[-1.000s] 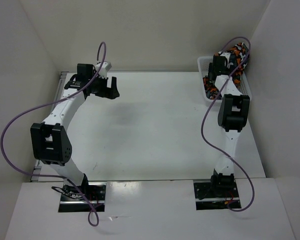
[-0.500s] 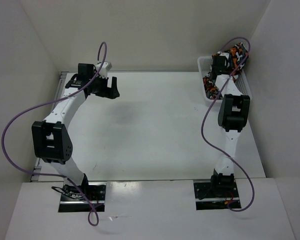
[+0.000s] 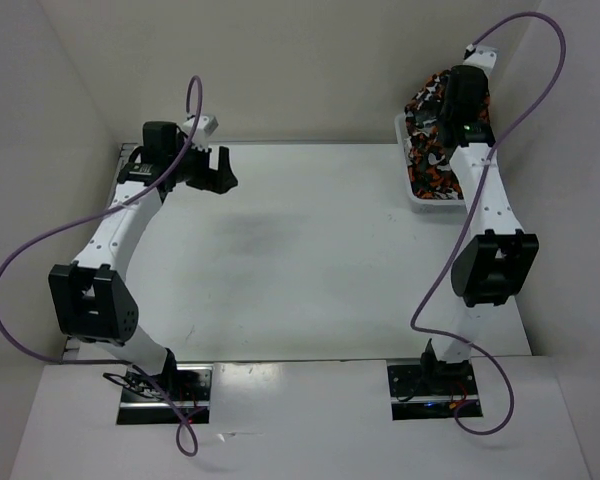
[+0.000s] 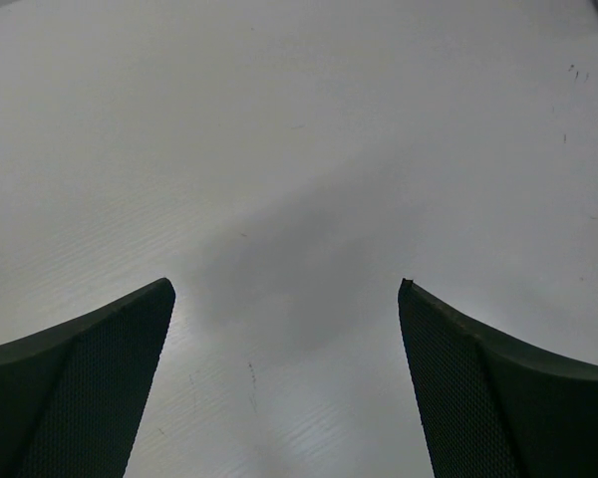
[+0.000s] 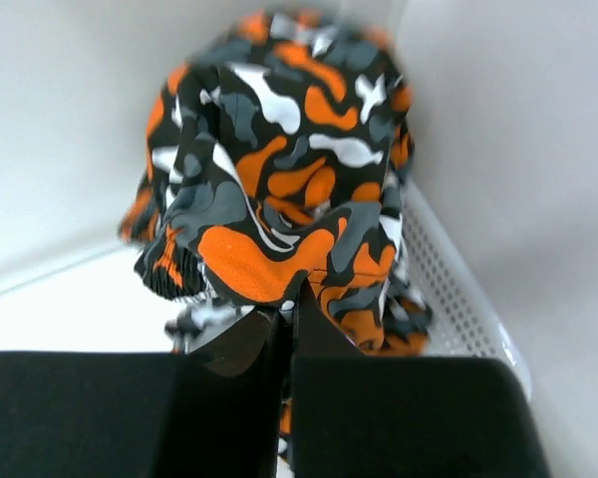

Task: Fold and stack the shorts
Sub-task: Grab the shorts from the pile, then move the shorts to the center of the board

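Your right claw (image 5: 287,314) is clenched on a fold of the soft cloth shorts in orange, white, grey and black camouflage print (image 5: 279,189). It holds them bunched in the air over the white plastic mesh basket (image 5: 458,299), at the far right corner of the white desk (image 3: 310,260). More of that print lies in the basket; can't tell if it's this pair's tail or other pairs.

Handling, my read:
- Light, limp, no stiffness. They'll drape and swing off a single pinch, not hold shape.
- Not fragile, and the grip looks secure. The main risk is the hanging cloth snagging on the basket mesh or rim.
- The current hold is mid-bundle. To lay them flat you'd want the gathered edge at the bundle's lower left, likely the waistband, or a hem corner.

Room:
- The side wall (image 3: 570,200) is just beside the basket and the back wall (image 3: 300,70) is right behind it, so there's no slack that way.
- The open room is leftward, where mid-desk shows nothing on it.
- Your left claw (image 4: 287,289) is released, jaws wide, hovering over bare desk at far left, well apart from the shorts.
- Mind the purple cable (image 3: 540,60) looping above the right arm.
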{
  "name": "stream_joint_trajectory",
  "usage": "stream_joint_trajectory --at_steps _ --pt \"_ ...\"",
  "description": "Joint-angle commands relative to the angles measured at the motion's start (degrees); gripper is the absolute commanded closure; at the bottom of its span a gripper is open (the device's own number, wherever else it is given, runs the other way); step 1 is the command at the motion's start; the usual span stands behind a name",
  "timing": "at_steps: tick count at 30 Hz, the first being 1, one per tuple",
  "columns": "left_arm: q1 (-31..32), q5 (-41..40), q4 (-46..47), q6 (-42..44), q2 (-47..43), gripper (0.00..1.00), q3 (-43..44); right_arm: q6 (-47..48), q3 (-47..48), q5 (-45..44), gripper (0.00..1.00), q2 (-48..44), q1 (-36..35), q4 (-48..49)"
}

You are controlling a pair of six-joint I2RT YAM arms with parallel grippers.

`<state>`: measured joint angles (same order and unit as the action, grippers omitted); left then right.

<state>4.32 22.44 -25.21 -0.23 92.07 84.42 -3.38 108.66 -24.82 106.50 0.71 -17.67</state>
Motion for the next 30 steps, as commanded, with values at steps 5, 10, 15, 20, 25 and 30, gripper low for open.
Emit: stream_joint_trajectory --at_steps 5,10,15,20,25,30 --pt "0.1 1.8 2.4 0.2 -6.9 0.00 -1.4 9.2 0.3 -1.1 1.00 -11.3 -7.5 12.1" --pt "0.1 1.8 2.9 0.2 -11.0 0.00 -4.4 13.2 13.1 5.1 1.00 -12.9 -12.0 14.7" --pt "-1.8 -1.1 2.9 0.2 -14.8 0.00 -6.2 16.4 31.4 14.6 1.00 -8.4 -19.0 12.8" --pt "-7.2 -3.5 4.0 0.2 -19.9 0.00 -7.4 11.6 44.5 26.8 1.00 -1.4 -26.5 1.8" --pt "-12.4 -6.4 2.9 0.2 -27.5 0.00 -11.3 1.3 34.0 26.1 0.81 -1.9 -27.1 -2.7" --pt "-15.6 -6.9 1.7 0.2 -33.4 0.00 -14.8 -8.7 11.2 24.7 0.18 -5.9 -19.0 0.5"
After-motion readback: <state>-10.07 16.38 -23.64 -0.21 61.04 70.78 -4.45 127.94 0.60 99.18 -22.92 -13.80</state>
